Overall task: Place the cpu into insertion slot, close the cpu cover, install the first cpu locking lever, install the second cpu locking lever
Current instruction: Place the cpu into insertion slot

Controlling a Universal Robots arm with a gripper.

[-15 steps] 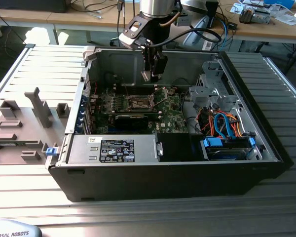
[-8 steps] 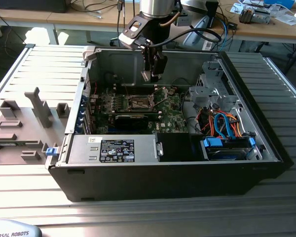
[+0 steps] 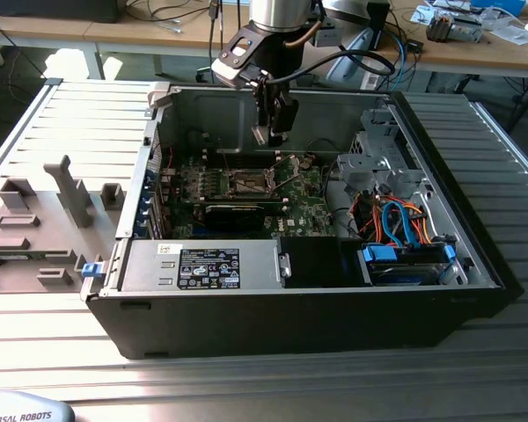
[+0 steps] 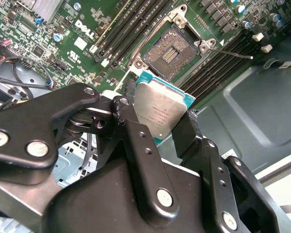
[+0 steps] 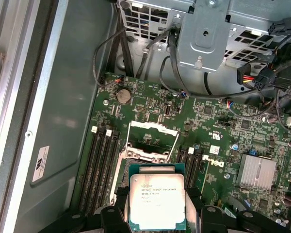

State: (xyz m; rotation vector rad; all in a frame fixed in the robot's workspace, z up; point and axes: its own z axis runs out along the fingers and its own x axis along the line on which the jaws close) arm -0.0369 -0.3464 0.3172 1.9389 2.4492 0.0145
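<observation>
Hand (image 3: pixel 271 136) grips cpu (image 5: pixel 157 201) over open case (image 3: pixel 290 316) on ribbed table (image 3: pixel 475 369), desks (image 3: pixel 114 35) behind.

The tool (image 4: pixel 156 116) grips the cpu (image 4: pixel 161 109) by its edges, near the empty insertion slot (image 4: pixel 170 52) on the green motherboard (image 4: pixel 53 24).

A ribbed grey desk (image 3: pixel 246 387) carried an open black case (image 3: pixel 290 325); grey holders (image 3: pixel 35 229) stood on it just beside the case, on the exterior view's left.

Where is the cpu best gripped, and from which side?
Grip the cpu by two opposite thin edges, coming in from above, square to its printed face, as the end effector does now: it is flat and square, which leaves both faces free.
</observation>
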